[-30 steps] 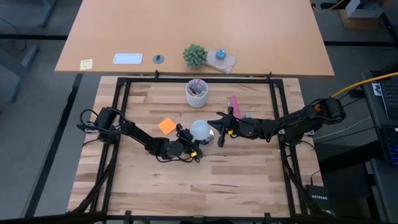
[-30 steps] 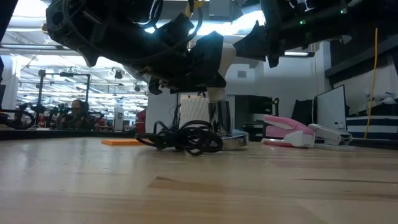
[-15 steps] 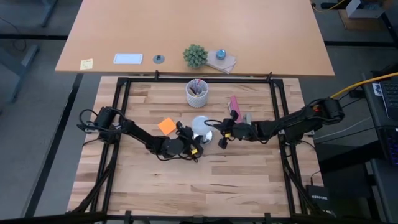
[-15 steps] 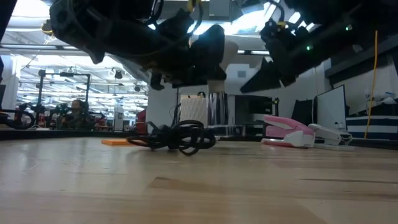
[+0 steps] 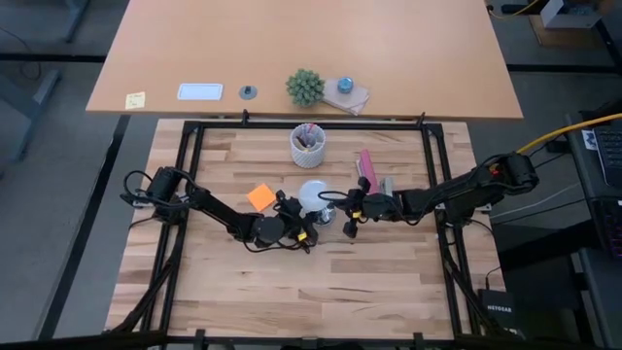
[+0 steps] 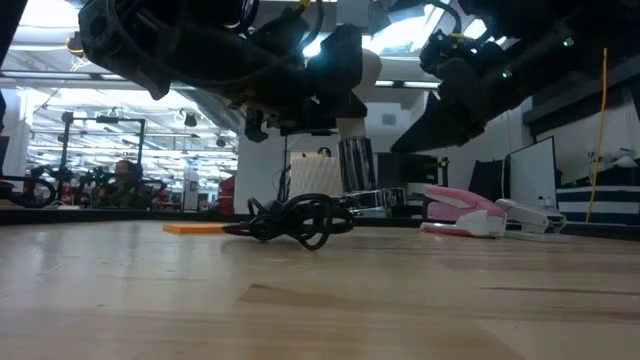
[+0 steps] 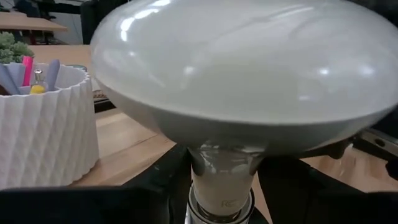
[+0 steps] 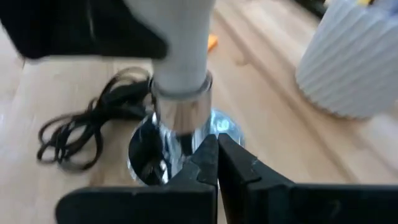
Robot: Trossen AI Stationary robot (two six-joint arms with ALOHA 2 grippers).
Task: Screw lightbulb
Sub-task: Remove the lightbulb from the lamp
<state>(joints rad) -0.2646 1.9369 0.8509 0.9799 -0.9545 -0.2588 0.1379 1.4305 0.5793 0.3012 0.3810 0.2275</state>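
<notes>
The white lightbulb [image 5: 313,197] stands wide end up near the table's middle, with my left gripper [image 5: 305,214] holding it from the left. Its narrow end [image 8: 181,56] goes down into the collar of the round silvery fitting [image 8: 180,109], whose black cord [image 8: 81,130] lies coiled on the wood. My right gripper [image 8: 217,155] is shut and slants down from the right, its tips above the fitting's round base [image 8: 146,158]. In the low view the fitting's collar [image 6: 355,165] hangs under the dark gripper. My left gripper pinches the bulb's narrow neck [image 7: 221,180] between its two fingers [image 7: 155,190], just above the metal collar. The fingers come level from the table's left side. The bulb stands upright with its dome above them. My right gripper's shut fingertips [image 8: 208,149] stand above the fitting's base.
A white ribbed cup of pens [image 5: 308,144] stands behind the bulb. An orange pad [image 5: 260,197] lies to its left and a pink stapler [image 5: 366,167] to its right. A black frame [image 5: 185,194] rims the wooden table.
My right gripper has tipped downward and sunk toward the fitting's base, staying shut. The bulb has shifted slightly toward the far edge, and the fitting's collar shows higher in the low view than before. The cord has slid a little on the table.
</notes>
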